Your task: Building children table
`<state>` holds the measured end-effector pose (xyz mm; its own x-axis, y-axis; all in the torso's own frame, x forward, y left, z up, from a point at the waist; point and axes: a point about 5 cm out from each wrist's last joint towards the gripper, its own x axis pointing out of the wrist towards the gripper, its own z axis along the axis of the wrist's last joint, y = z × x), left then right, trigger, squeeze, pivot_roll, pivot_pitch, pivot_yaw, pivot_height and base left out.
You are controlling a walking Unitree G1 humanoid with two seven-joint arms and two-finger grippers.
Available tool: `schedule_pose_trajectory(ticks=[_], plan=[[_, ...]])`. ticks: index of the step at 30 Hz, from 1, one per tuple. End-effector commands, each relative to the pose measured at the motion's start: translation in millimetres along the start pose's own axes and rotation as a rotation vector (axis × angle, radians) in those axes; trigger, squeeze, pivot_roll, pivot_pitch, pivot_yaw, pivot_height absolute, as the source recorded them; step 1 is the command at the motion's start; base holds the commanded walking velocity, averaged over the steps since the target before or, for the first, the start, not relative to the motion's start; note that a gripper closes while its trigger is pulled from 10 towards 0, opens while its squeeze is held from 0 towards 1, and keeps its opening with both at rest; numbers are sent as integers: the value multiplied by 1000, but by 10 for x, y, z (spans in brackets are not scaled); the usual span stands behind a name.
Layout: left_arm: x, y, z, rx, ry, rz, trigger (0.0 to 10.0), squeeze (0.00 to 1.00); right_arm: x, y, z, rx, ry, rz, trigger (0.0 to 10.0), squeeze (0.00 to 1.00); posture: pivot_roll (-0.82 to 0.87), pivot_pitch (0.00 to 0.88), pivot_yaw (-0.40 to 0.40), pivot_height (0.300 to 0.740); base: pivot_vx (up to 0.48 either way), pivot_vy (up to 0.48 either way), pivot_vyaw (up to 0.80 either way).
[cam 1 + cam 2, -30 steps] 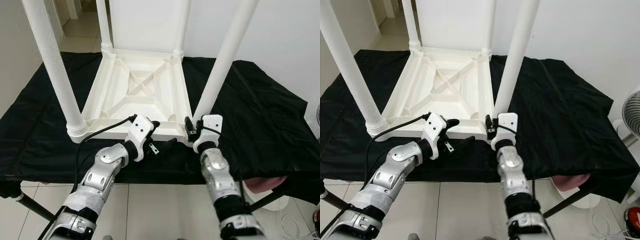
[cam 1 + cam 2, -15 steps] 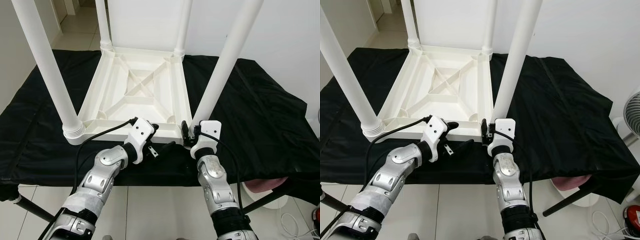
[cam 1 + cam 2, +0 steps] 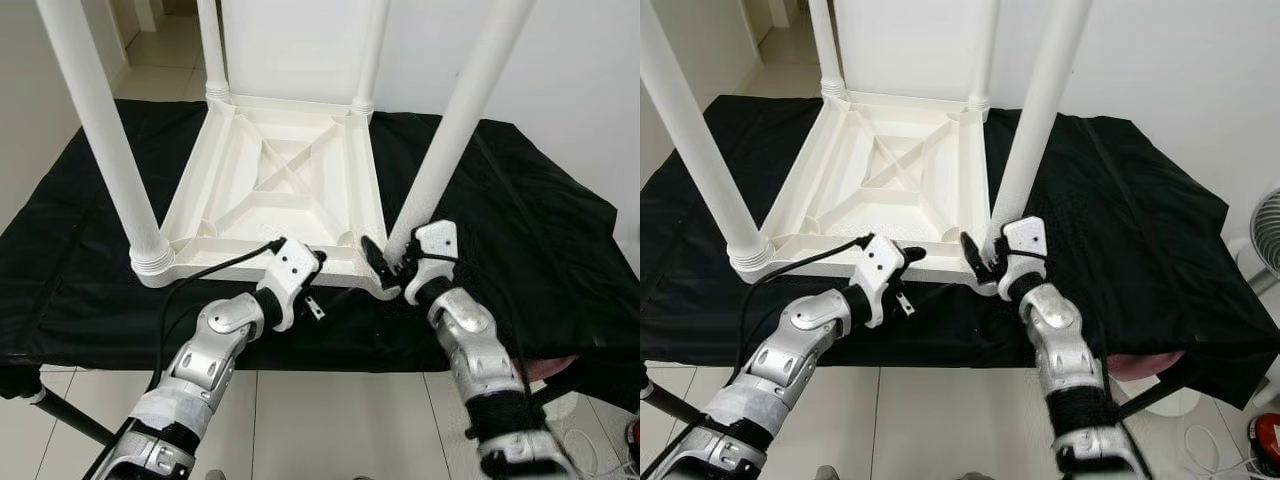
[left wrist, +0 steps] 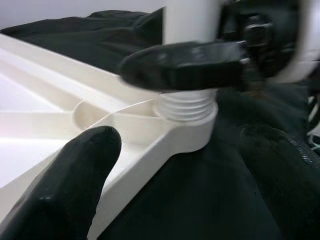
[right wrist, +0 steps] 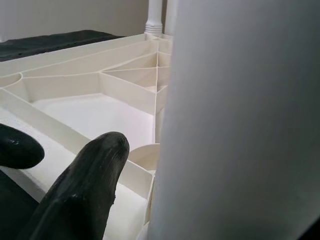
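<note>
Four white legs stand up from the upturned children's table [image 3: 285, 185], which lies top-down on a counter [image 3: 545, 240] draped in black cloth; the landmark here is the near right leg [image 3: 455, 125], screwed into the near right corner of the frame. The ribbed underside of the table forms shallow open compartments, all bare white plastic. The table's near edge sits close to the counter's front edge, with only a narrow strip of cloth before the drop to the tiled floor [image 3: 310, 420]. Much more cloth lies free to the right of that leg than in front of it.

The right hand [image 3: 388, 268] is at the foot of the near right leg, its fingers [image 5: 82, 192] parted around the leg's base (one finger lies over the frame side, the leg fills the space beside it); whether they press it I cannot tell. The left hand [image 3: 322, 272] sits just left of that leg at the frame's near rail, fingers [image 4: 75, 172] apart, one over the rail and one below, gripping nothing that I can see
</note>
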<state>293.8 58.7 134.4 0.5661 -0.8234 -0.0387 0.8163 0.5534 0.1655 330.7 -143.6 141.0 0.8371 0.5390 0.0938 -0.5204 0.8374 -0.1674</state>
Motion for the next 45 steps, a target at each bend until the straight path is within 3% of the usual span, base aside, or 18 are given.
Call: schedule_pose_trajectory(ticks=[1,8,9,11,12,20,26,27,30,31,35,38,39,45], plan=[[-6,-80,-39,2,24,-40,10000,0,34,0,-34,4,8,66,10000,0,-57,0,-51,740,0,0,0],[-26,-146,-45,-1,37,-72,10000,0,143,-33,-64,-15,63,182,10000,0,-39,0,-43,740,0,0,0],[-28,-149,-43,-1,37,-72,10000,0,149,-47,-67,-12,66,188,8706,0,-39,0,-43,740,0,0,0],[-26,-147,-33,2,35,-69,10000,0,155,-61,-61,-17,63,191,8706,0,-36,0,-44,740,0,0,0],[-15,-137,9,-16,16,-60,10000,0,167,-88,-54,-13,58,196,0,0,-32,0,-47,740,0,0,0],[6,-125,92,-16,-5,-49,10000,0,160,-118,-109,35,78,238,0,0,-30,0,-52,740,0,0,0],[7,-124,93,-22,-4,-38,10000,0,105,-158,-182,80,97,195,0,0,-37,0,-54,740,0,0,0],[11,-124,96,-22,-6,-38,10000,0,110,-163,-188,77,109,168,10000,0,-37,0,-54,740,0,0,0],[18,-122,102,-21,-7,-36,10000,0,121,-172,-188,76,118,122,10000,0,-37,0,-54,740,0,0,0],[22,-115,110,-23,-11,-30,10000,0,145,-210,-166,70,115,12,10000,0,-43,0,-57,740,0,0,0],[18,-107,112,-28,-11,-21,10000,0,160,-213,-134,51,95,-64,10000,0,-46,0,-56,740,0,0,0],[14,-106,108,-32,-11,-19,10000,0,176,-171,-113,70,80,-107,10000,0,-50,0,-54,740,0,0,0],[12,-103,107,-33,-10,-19,10000,0,208,-87,-90,86,78,-171,10000,0,-50,0,-54,740,0,0,0],[17,-84,111,-34,-12,-13,10000,0,237,35,-19,114,73,-369,10000,0,-50,0,-54,740,0,0,0]])
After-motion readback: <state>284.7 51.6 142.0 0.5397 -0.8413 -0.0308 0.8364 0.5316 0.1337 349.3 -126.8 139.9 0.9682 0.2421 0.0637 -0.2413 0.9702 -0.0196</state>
